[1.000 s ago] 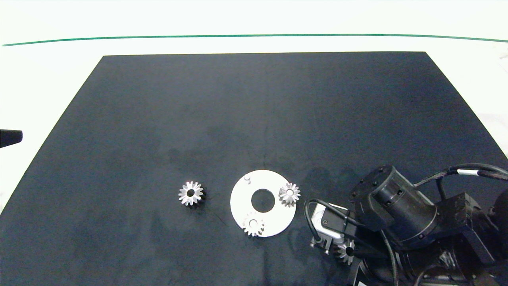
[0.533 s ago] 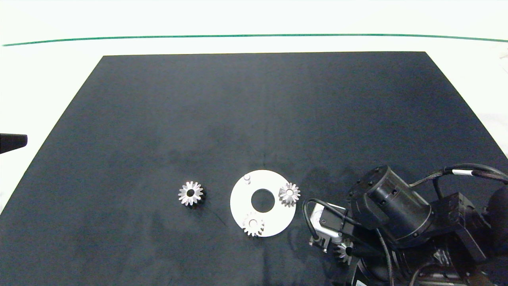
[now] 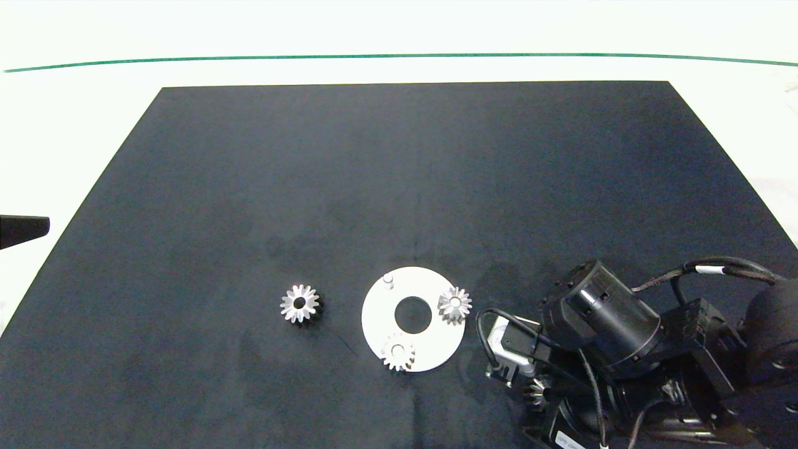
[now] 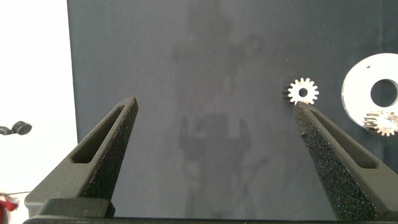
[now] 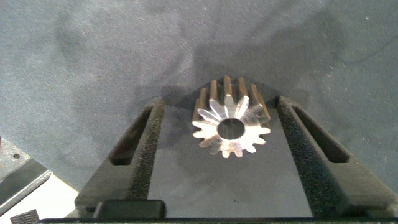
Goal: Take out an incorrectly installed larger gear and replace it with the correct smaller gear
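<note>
Head view: dark right arm (image 3: 623, 337) has sunk lower over the smaller gear (image 3: 537, 391), silver toothed bevel metal, on matte black table (image 3: 399, 187); flat white ring plate (image 3: 374, 324) shows one bare peg (image 3: 388, 280); the larger gear (image 3: 300, 304), silver and star-toothed, lies removed on the table, left of the plate.
Left wrist view: left tool (image 4: 214, 106) released, foam-faced, idle.
Right wrist view: right tool (image 5: 216, 106) astride the smaller gear, unclenched; pickup seems imminent.

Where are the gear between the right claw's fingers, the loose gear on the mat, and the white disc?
gear between the right claw's fingers (image 5: 231, 129): right wrist view, rim of its bore.
loose gear on the mat (image 3: 300, 304): head view, centre bore.
white disc (image 3: 378, 313): head view, bare left part.
</note>
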`<state>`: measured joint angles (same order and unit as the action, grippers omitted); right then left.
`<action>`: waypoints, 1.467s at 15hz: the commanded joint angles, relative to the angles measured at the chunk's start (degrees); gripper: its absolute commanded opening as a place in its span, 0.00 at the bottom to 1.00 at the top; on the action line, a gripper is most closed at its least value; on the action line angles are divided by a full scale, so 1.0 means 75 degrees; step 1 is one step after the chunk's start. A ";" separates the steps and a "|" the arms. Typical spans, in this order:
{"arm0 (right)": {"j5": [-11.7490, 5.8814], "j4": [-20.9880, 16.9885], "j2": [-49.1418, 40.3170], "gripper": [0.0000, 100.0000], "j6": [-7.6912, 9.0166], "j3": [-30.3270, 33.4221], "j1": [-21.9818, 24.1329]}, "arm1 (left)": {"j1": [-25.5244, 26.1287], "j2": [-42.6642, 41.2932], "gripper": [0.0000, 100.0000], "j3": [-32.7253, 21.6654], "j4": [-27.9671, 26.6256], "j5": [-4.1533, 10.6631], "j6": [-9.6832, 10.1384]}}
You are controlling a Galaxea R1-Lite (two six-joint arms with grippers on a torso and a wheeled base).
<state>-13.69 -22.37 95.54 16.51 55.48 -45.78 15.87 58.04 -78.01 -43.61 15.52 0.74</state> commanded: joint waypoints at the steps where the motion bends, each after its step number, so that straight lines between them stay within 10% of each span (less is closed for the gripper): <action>1: -0.0026 -0.0017 -0.0070 0.67 0.0014 -0.0026 0.0068 | 0.0028 0.0019 1.00 0.0006 -0.0034 0.0017 0.0006; 22: -0.0343 -0.0017 -0.0352 0.25 0.0014 0.0021 0.0010 | 0.0122 0.0031 1.00 0.0124 -0.0034 0.0017 -0.0005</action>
<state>-16.15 -22.41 93.53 16.51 55.50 -45.69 16.77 58.19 -77.12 -43.61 15.54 0.63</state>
